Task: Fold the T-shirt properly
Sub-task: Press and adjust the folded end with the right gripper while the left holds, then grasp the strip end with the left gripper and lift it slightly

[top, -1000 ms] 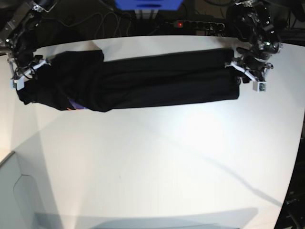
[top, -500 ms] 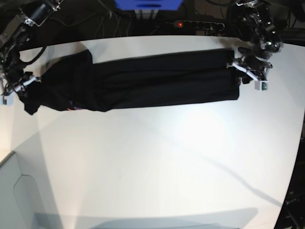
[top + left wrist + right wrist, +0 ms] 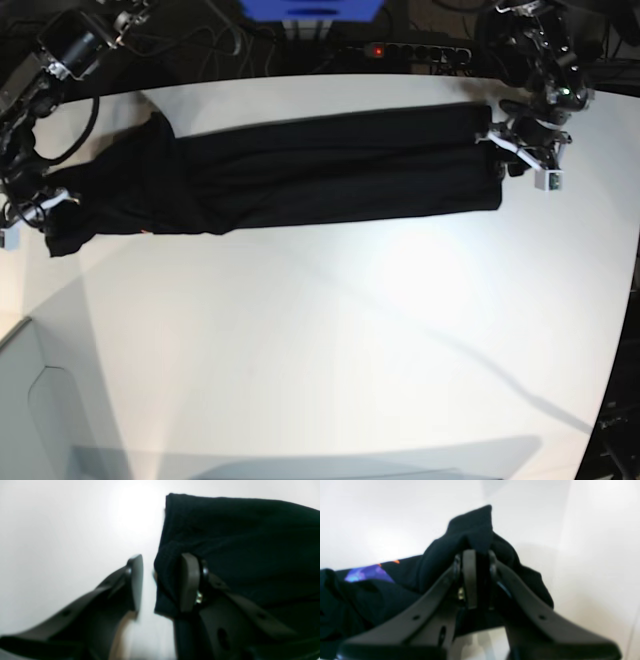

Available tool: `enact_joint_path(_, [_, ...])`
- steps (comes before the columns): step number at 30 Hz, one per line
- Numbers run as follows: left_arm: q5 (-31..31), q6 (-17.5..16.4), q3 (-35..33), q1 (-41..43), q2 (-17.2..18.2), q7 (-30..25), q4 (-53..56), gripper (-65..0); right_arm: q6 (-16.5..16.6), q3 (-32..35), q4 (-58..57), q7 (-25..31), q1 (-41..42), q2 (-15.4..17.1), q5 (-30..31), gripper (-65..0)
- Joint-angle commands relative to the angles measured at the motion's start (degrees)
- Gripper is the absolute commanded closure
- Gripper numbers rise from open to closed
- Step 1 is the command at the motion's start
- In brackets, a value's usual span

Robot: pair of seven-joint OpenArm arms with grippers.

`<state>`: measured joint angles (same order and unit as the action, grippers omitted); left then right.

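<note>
Base view: I see the T-shirt (image 3: 300, 175) stretched across the desk (image 3: 330, 340); right gripper (image 3: 477, 580) clamps its end, left gripper (image 3: 160, 582) jaws parted.

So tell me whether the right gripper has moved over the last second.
Yes. The right gripper, shut on the T-shirt, has pulled it outward and toward the table front edge, away from the power strip.

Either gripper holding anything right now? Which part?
Right gripper is shut on a bunched end of the T-shirt. Left gripper is open at the other end's edge, one finger over the fabric, holding nothing.
</note>
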<state>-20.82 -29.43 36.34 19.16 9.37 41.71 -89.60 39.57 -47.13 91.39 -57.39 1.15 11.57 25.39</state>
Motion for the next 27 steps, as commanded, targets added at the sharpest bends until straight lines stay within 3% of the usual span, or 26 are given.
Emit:
enact_joint_path(1, [2.6,0.5,0.1,0.2,0.3,2.4,0.2,-23.2,0.4,-0.5,1.1,1.2,0.7,1.0,0.9,-5.1])
enact_joint_path(9, [2.6,0.5,0.1,0.3,0.3,2.4,0.2,-23.2,0.4,-9.0,0.7,1.1,5.1,-1.9,0.9,-5.1])
enact_joint_path(21, [2.6,0.5,0.1,0.6,0.3,2.4,0.2,-23.2,0.4,-9.4,-4.1,2.0,7.2,-3.0,0.9,-5.1])
enact_joint_path(27, [2.6,0.5,0.2,0.7,0.3,2.4,0.2,-23.2,0.4,-9.3,-7.6,6.2,7.6,-2.9,0.7,-5.1])
